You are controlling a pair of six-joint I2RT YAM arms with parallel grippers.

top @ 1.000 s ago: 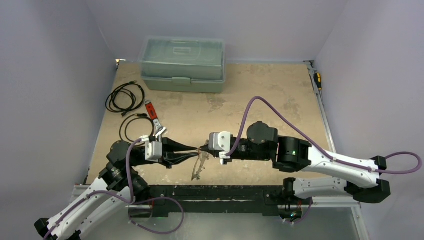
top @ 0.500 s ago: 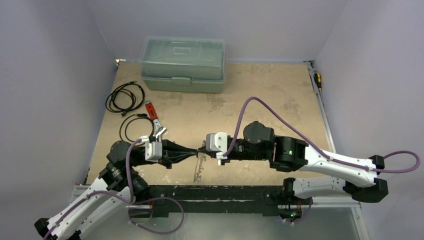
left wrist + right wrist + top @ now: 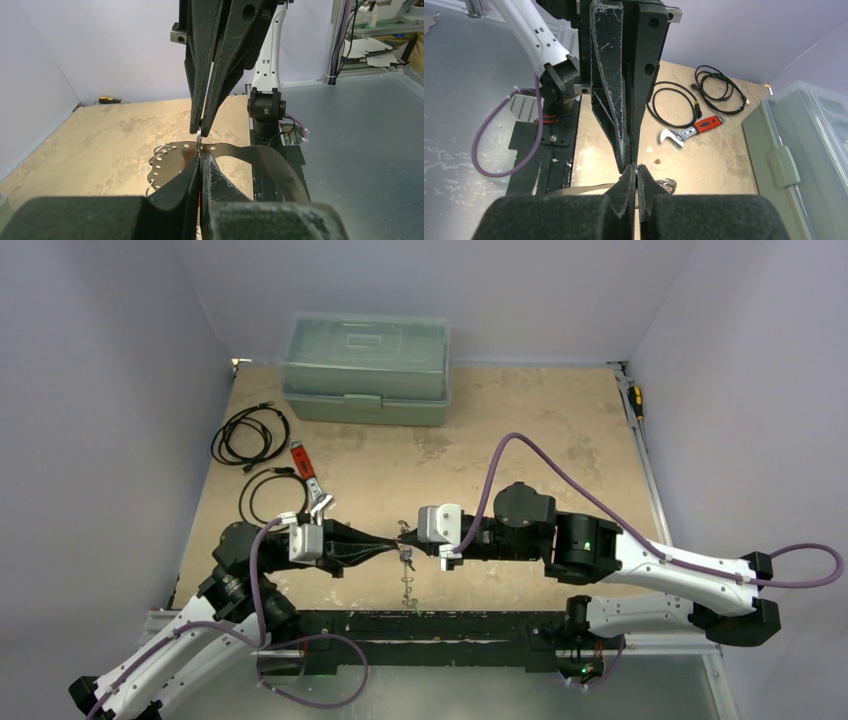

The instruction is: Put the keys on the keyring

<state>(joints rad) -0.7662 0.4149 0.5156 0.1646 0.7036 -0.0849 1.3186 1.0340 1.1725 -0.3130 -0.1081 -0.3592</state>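
From above, the left gripper and right gripper meet tip to tip near the table's front edge. Both are pinched shut on the keyring, which hangs edge-on below them, the keys bunched near its top. Only the left wrist view plainly shows thin wire between the tips. Wrench and cables lie close together. Key colours are too small to tell
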